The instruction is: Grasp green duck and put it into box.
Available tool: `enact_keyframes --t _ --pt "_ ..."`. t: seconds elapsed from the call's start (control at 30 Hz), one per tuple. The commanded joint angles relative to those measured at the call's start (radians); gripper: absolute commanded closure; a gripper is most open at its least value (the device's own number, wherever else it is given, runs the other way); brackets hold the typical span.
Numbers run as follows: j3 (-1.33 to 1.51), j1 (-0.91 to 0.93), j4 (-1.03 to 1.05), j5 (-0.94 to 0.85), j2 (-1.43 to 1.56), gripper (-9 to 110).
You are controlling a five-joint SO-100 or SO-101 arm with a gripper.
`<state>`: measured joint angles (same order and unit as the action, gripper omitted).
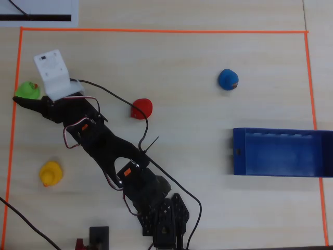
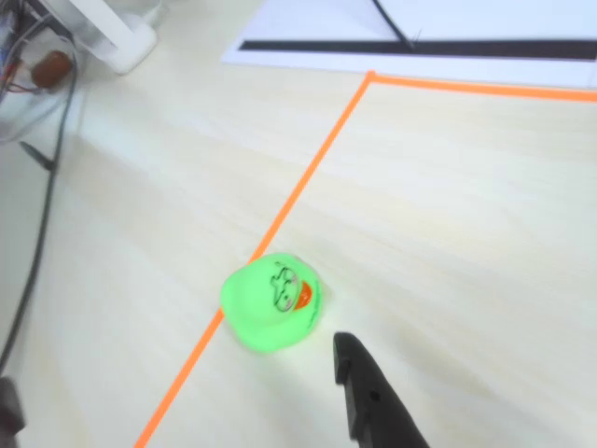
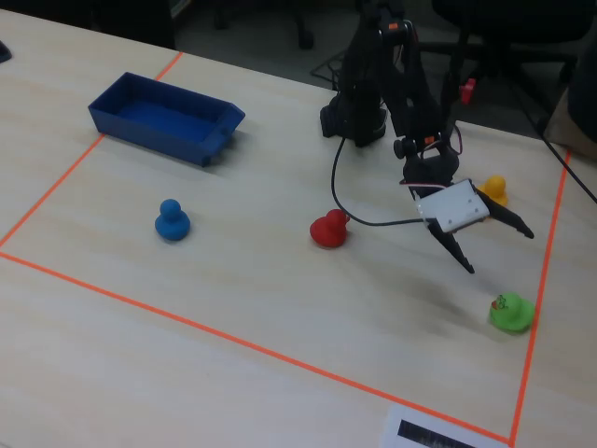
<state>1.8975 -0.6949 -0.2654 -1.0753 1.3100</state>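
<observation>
Surface (image 3: 280, 308): pale wood-grain top with an orange tape line (image 1: 156, 32) framing the work area; everything sits inside it or on its edge.

Arm (image 1: 112, 151): black, stretched far out from its base toward the corner of the frame where the green duck sits, wrist pitched down, a white camera block (image 1: 52, 73) riding on top.

Box (image 1: 278, 152): dark blue, long, empty as far as I can see, far behind the hand on the opposite side of the frame, well apart from the duck.

Hand (image 3: 494, 245): spread wide, the two dark fingers splayed like a beak, holding nothing, hanging above the surface and short of the duck.

Green duck (image 2: 270, 301): just ahead of the hand and lower, upright, resting right on the tape line. In the wrist view one finger (image 2: 373, 401) pokes in beside it without touching.

Key relation: the duck lies a little forward and below the open fingers, so the next move looks to me like a short reach forward and down to straddle it.

Other ducks: red (image 1: 141, 108), blue (image 1: 228, 79) and yellow (image 1: 50, 173), all away from the hand.
</observation>
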Motion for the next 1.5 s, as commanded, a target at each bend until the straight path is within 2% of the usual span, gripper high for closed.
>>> enact_keyframes --t 0.0,0.27,0.77,0.93,1.03,1.2,1.27,1.3,1.47 --pt "-0.137 -0.003 0.005 -0.009 -0.074 57" --pt "-0.268 0.023 -0.017 -0.018 -0.258 58" --pt "-0.449 -0.015 0.023 -0.028 -0.426 61" --pt "-0.522 -0.012 0.031 -0.051 -0.483 65" --pt "-0.558 -0.012 0.031 -0.1 -0.514 73" --pt "-0.578 -0.012 0.031 -0.11 -0.529 75" --pt "-0.578 -0.017 0.037 -0.163 -0.532 86" --pt "-0.578 -0.02 0.051 -0.219 -0.535 99" --pt "-0.577 -0.017 0.041 -0.229 -0.537 101"
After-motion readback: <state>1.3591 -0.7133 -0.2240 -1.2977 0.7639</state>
